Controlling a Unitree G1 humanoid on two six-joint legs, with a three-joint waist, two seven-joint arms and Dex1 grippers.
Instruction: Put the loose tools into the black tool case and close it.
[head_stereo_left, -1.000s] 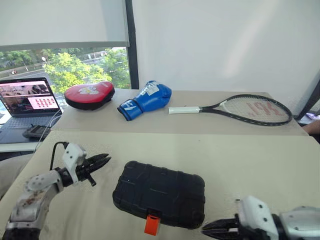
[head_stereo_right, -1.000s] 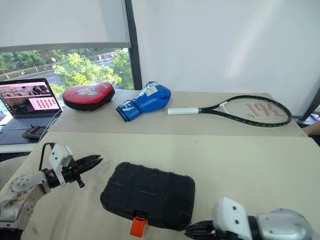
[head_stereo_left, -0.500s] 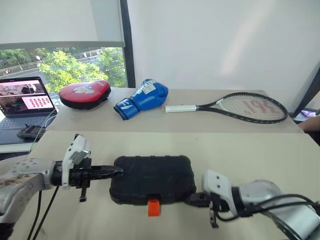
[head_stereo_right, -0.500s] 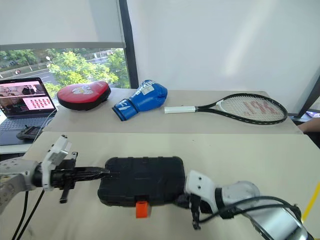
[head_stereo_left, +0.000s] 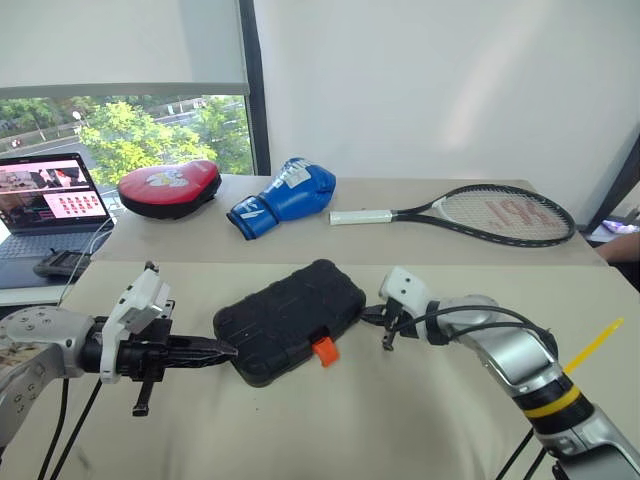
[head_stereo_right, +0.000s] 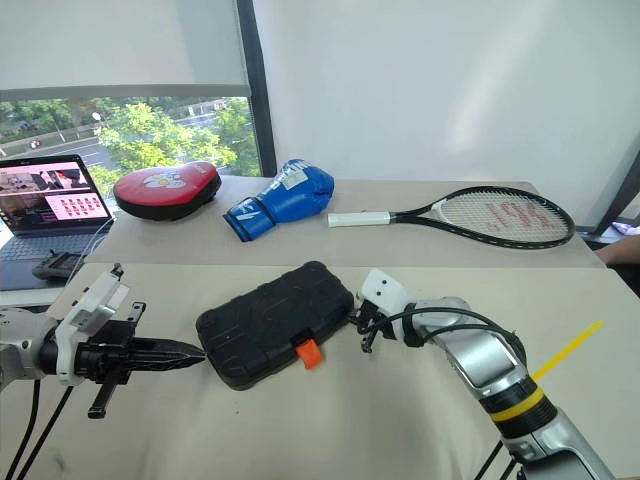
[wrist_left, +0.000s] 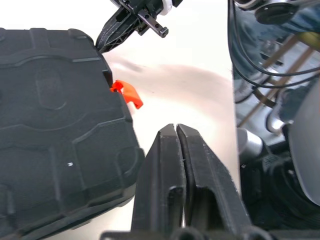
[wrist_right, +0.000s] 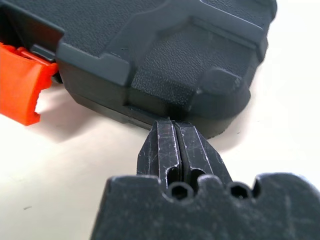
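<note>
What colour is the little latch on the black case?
Orange latch, clearest in the right wrist view.

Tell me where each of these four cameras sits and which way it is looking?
Left eye view: on the head, looking forward and down over the table; both arms show.
Right eye view: beside it, same scene from slightly to the side.
Left wrist view: on the left arm, looking along the shut left gripper past the black tool case; the right gripper shows beyond.
Right wrist view: on the right arm, its shut fingers at the case's corner.
Shared: every view shows the case and its orange latch.
</note>
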